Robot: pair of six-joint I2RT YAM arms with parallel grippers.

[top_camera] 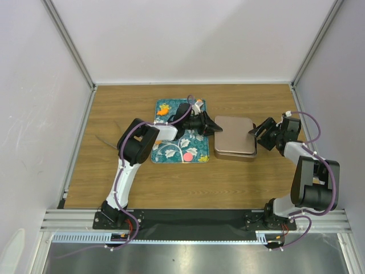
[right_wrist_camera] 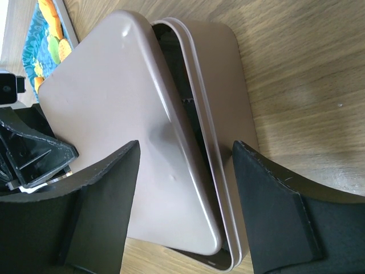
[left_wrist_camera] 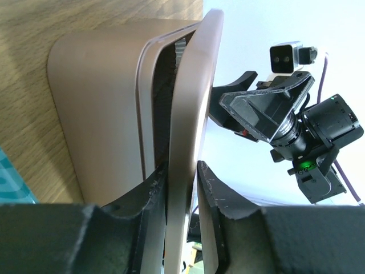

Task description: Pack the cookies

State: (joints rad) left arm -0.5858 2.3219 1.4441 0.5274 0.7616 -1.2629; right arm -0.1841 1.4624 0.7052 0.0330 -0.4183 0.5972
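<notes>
One pink cookie (top_camera: 187, 156) lies on the teal tray (top_camera: 197, 153), left of the rose-gold tin (top_camera: 234, 154) on the tabletop (top_camera: 114, 182); left gripper (left_wrist_camera: 181, 171) is clamped on the edge of the tilted lid (left_wrist_camera: 194, 85), right gripper (right_wrist_camera: 185, 148) is part open astride the tin, holding it.

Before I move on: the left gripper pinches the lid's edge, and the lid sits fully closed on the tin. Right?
Not quite. The left gripper does pinch the lid by its edge, but the lid is not closed: it is tilted up off the tin, with a gap between them. The left wrist view shows it.
</notes>
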